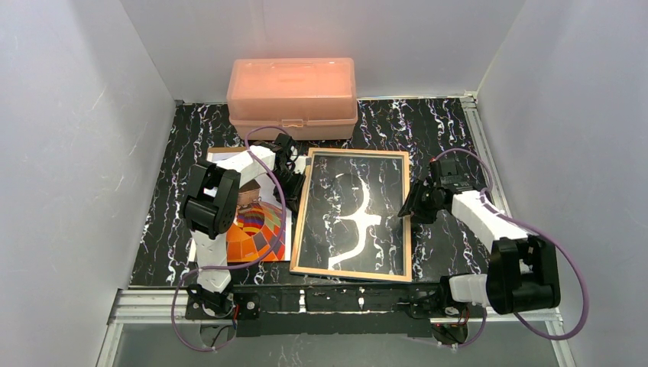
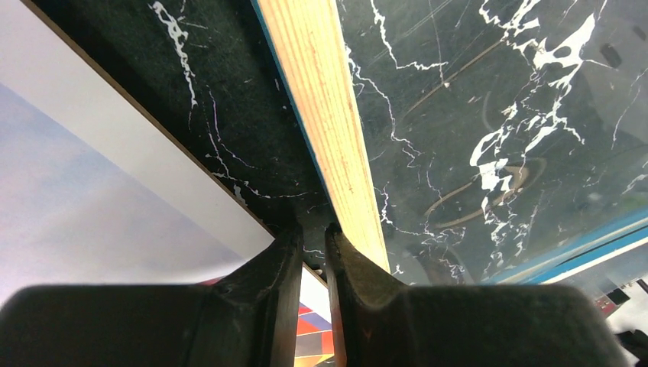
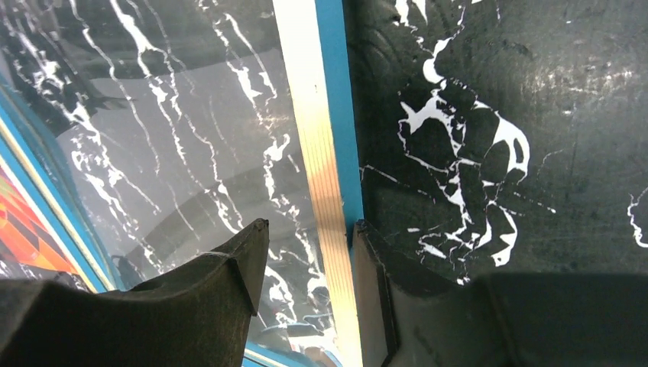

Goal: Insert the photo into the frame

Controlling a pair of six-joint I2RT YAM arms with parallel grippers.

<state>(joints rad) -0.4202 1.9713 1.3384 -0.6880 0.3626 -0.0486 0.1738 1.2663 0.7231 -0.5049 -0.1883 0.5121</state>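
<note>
Frame (image 1: 351, 216) lies back-up at the centre of the surface (image 1: 443, 130); tan rails up, blue face down, marble showing through the pane. No backing board in it.

Photo (image 1: 260, 233) lies flat at the frame's 9 o'clock, partly under the left arm. Pink box (image 1: 292, 95) at 12 o'clock, apart from both.

Left end effector (image 1: 294, 174) is at the frame's 10 o'clock rail, fingers almost pressed together, thin slit. Cannot tell if it nips anything.

Right end effector (image 1: 410, 205) is at the 3 o'clock rail, spread astride it: outer finger (image 3: 374, 290) on the blue edge, inner finger (image 3: 241, 264) over the pane, not clamping.

Judgement: frame is stiff and light, the pane fragile and slick, so take the wood rails, never the pane. Photo is thin, floppy and glossy, and likely hard to lift off flat; take it at an edge or corner.
</note>
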